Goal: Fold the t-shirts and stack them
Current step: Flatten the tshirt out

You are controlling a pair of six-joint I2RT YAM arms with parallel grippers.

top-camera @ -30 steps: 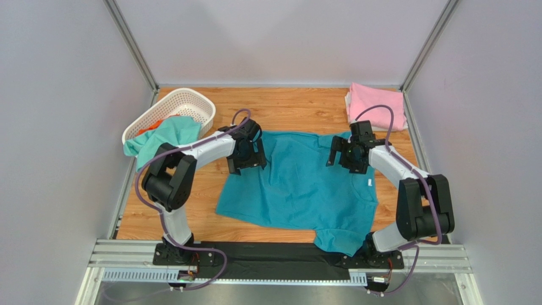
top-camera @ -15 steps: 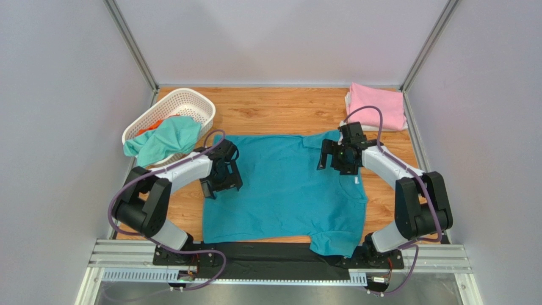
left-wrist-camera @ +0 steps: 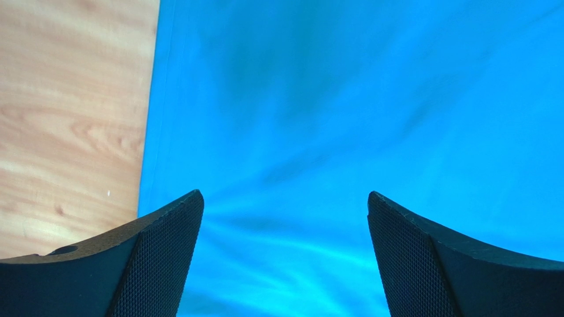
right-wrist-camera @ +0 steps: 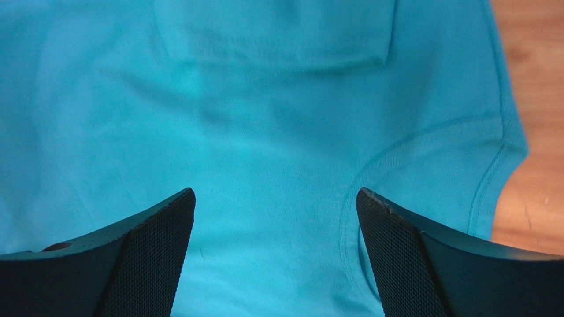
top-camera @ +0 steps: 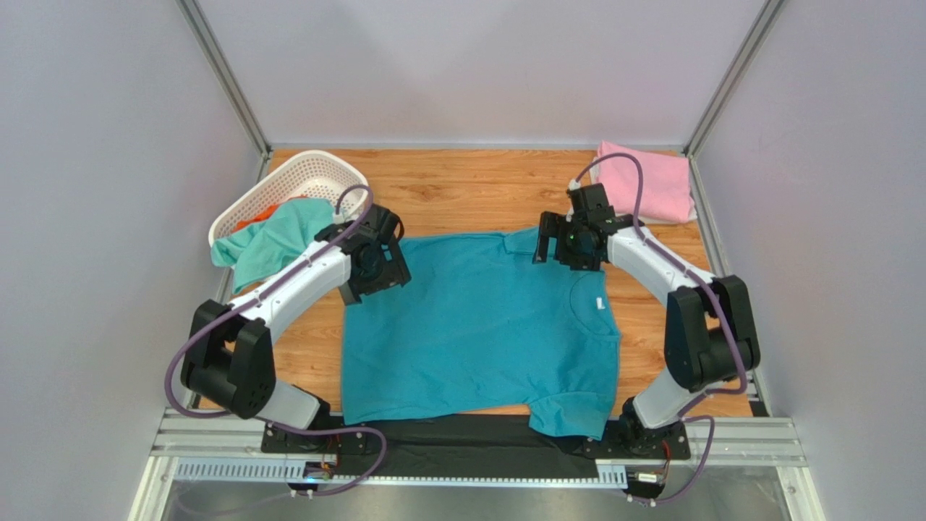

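You've moved both arms up-frame, so left claw [top-camera: 378, 278] and right claw [top-camera: 557, 254] hang wide, empty, over upper corners of the teal t-shirt [top-camera: 478, 331], seemingly ready to fold.

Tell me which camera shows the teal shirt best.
The top view: nearly the whole teal shirt shows, spread on the table. The left wrist view shows only one edge, the right wrist only a patch with a curved seam.

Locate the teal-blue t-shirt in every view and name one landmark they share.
Top external: teal-blue t-shirt spread flat mid-table.
Left wrist: the shirt fills the frame right of a wood strip.
Right wrist: the shirt fills nearly everything; wood at right edge.
Shared landmark: shirt edge against the wooden table.
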